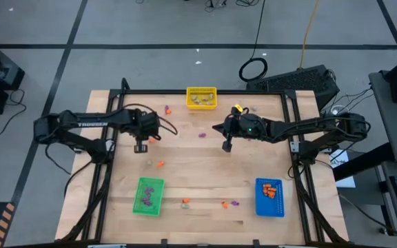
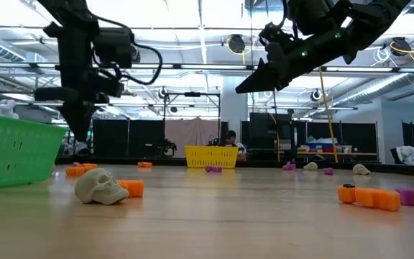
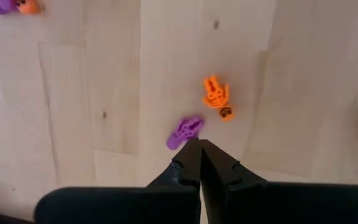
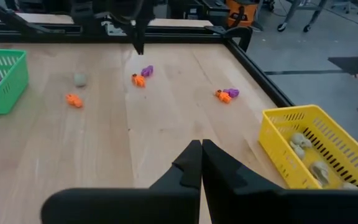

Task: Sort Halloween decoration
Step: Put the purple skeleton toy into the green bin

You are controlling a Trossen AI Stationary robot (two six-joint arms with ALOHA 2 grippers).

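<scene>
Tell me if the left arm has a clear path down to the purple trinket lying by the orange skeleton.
Probably yes. The left claw, shut, hangs right above the purple trinket; mostly bare table surrounds it. The orange skeleton lies close beside, so it might get nudged.

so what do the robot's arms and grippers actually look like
Both arms are black and slim, built of jointed segments. The left arm carries white lettering along its link and a loose black cable looping near its wrist. The right arm shows a small green light near its wrist. The left gripper and right gripper each end in two dark, tapered fingers.
</scene>
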